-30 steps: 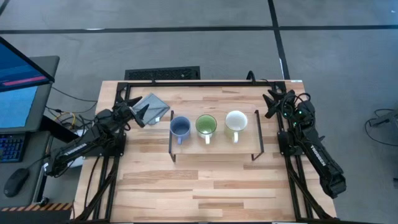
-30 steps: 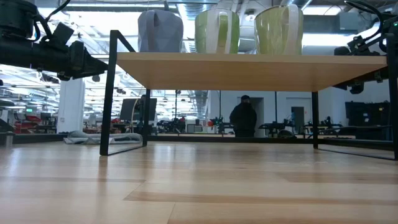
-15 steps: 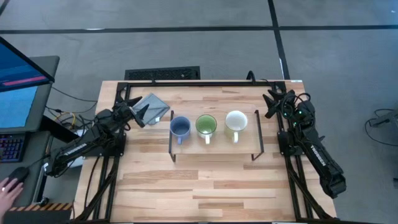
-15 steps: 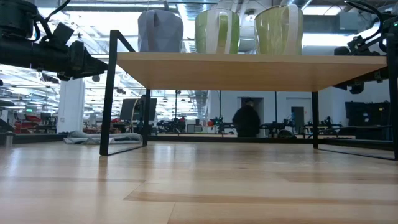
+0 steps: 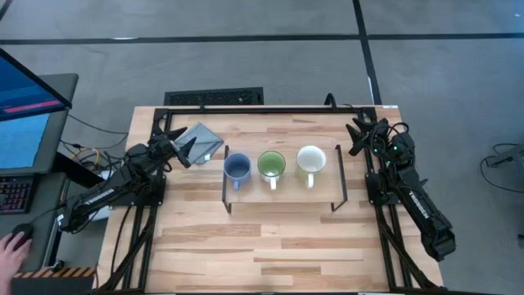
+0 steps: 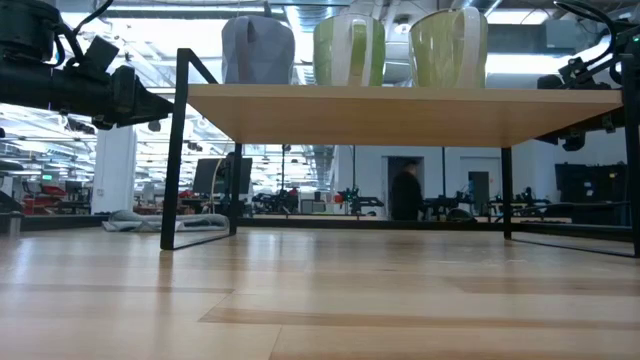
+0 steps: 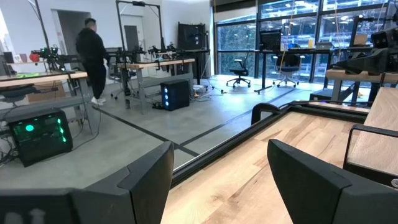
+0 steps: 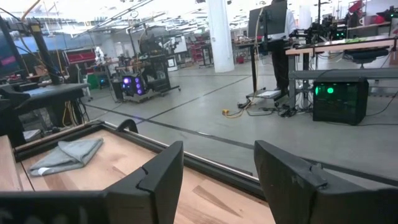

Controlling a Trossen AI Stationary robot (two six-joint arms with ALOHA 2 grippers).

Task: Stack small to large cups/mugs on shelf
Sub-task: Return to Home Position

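Three mugs stand in a row on the shelf (image 5: 286, 193): blue mug (image 5: 237, 168), green mug (image 5: 271, 165), white mug (image 5: 310, 161). The left tool (image 7: 221, 148) hangs part open and empty at the table's (image 5: 270, 246) left edge, beside a grey cloth (image 5: 202, 141). The right tool (image 8: 219, 148), also part open and empty, sits at the right edge.

Mugs: three, namely one blue mug (image 5: 237, 169), one green mug (image 5: 271, 165) and one cream-white mug (image 5: 310, 161)
Shelf (image 5: 286, 191): one
Folded grey cloth (image 5: 202, 141): one
Grippers: two, namely left gripper (image 5: 182, 147) and right gripper (image 5: 357, 133)
Table (image 5: 270, 246): one
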